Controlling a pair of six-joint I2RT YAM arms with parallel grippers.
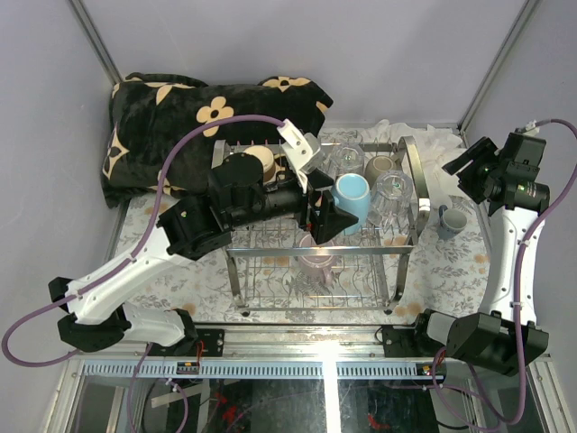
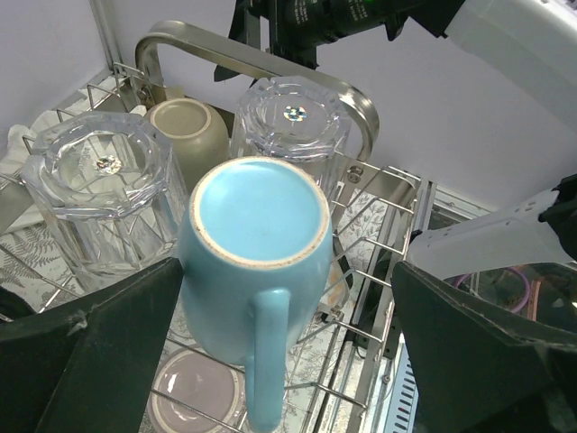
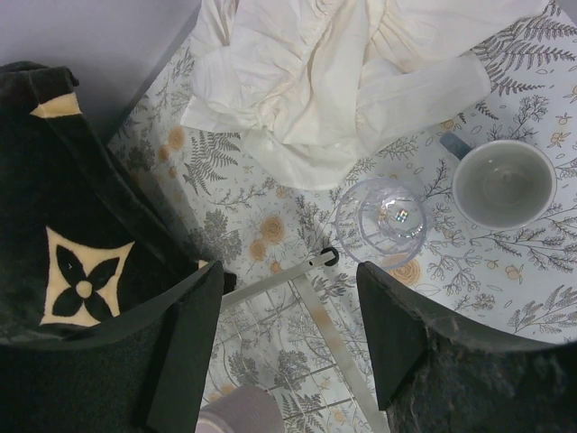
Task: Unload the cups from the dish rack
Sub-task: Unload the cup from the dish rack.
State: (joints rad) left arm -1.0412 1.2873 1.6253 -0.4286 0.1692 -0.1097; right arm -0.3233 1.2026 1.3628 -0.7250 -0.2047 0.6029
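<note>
Grey walls (image 1: 361,54) | fern-print tablecloth (image 1: 451,271) under dish rack (image 1: 414,176) | black flowered pillow (image 1: 180,117) far-left

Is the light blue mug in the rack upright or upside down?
Upside down: the light blue mug shows its base on top, in the dish rack.

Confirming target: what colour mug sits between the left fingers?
Light blue mug, best in left wrist view.
</note>
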